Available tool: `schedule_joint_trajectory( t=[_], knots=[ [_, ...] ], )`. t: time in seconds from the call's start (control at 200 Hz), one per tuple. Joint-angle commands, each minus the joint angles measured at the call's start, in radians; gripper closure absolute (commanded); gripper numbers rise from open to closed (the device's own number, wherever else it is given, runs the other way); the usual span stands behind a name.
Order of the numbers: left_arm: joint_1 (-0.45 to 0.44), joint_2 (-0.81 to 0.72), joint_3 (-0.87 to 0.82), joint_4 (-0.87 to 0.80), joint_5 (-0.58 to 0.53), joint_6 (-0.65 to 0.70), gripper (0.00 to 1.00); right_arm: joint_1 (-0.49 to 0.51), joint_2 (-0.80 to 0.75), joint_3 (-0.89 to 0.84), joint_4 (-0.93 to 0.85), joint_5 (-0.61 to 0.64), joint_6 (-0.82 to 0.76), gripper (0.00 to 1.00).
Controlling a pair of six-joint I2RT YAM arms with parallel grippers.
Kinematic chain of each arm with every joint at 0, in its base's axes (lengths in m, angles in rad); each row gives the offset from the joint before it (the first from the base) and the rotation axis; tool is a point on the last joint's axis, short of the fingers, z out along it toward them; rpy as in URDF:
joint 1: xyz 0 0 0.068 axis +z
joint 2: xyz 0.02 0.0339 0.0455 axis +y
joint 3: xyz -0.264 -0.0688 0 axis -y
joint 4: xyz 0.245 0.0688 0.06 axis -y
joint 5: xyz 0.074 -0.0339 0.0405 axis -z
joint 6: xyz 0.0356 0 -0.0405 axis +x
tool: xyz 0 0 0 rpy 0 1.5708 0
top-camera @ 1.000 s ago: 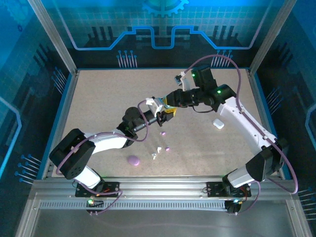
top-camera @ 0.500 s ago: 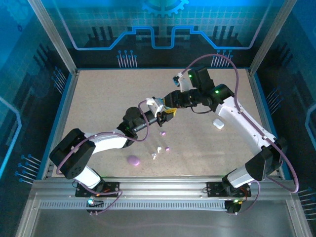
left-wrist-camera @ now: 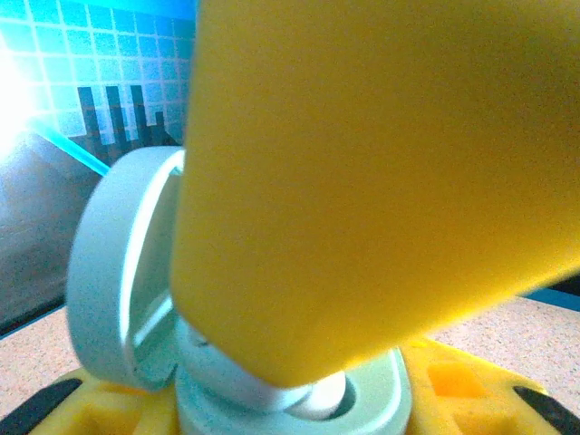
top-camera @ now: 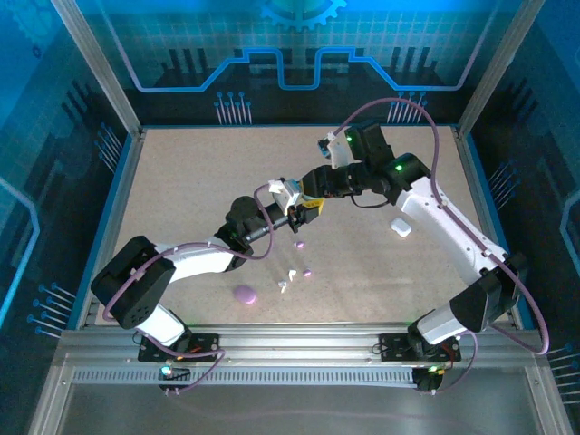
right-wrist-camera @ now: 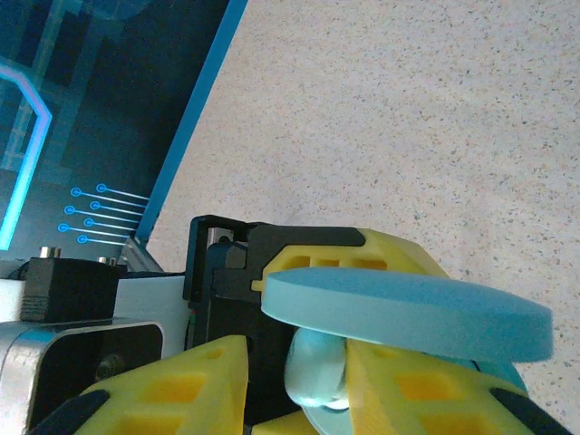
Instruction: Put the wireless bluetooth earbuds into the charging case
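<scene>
Light-blue bean-sized plastic earbud between right gripper's parted fingers, lower centre of frame, right against open light-blue pebble-shaped case clamped by left gripper; lid upright at left. Probable next: short push to seat.

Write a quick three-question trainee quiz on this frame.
1. True or false: the purple case lies on the table, held by neither gripper.
2. What colour is the open case held in the left gripper? A white, B light blue, C purple.
3. Fill in: the right gripper's fingers are parted around a light blue ___ at the open case.
Key: 1 true; 2 B; 3 earbud.
</scene>
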Motion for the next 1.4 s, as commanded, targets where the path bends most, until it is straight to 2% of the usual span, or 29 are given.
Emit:
schedule_joint_trajectory(
  t=[0.0, 0.255, 0.365, 0.565, 0.655, 0.795, 0.996, 1.156, 1.396],
  knots=[
    [-0.009, 0.003, 0.033, 0.084, 0.006, -0.013, 0.66, 0.004, -0.003, 0.026, -0.041, 0.042, -0.005, 0.65],
    [-0.010, 0.003, 0.032, 0.088, -0.002, -0.013, 0.66, 0.004, -0.016, 0.039, -0.055, 0.042, -0.007, 0.65],
    [-0.010, 0.001, 0.025, 0.091, -0.017, -0.015, 0.66, 0.001, -0.065, 0.031, -0.046, 0.058, -0.013, 0.61],
    [-0.009, 0.007, 0.024, 0.097, -0.012, -0.016, 0.66, -0.012, -0.160, -0.005, 0.031, 0.007, -0.020, 0.60],
    [-0.010, 0.006, 0.019, 0.105, -0.003, -0.015, 0.66, -0.029, -0.206, -0.030, 0.061, 0.068, -0.013, 0.60],
    [-0.010, -0.001, 0.008, 0.118, 0.046, -0.010, 0.66, -0.087, -0.220, -0.044, 0.073, 0.167, 0.036, 0.53],
    [-0.010, -0.021, 0.019, 0.107, 0.138, -0.031, 0.66, -0.146, -0.037, 0.119, -0.027, 0.038, 0.045, 0.47],
    [-0.009, -0.028, 0.024, 0.096, 0.130, -0.040, 0.66, -0.142, 0.089, 0.230, -0.130, -0.042, 0.007, 0.45],
    [0.006, -0.029, 0.032, 0.104, 0.107, -0.085, 0.66, -0.141, 0.086, 0.171, -0.182, -0.152, -0.061, 0.46]
  ],
)
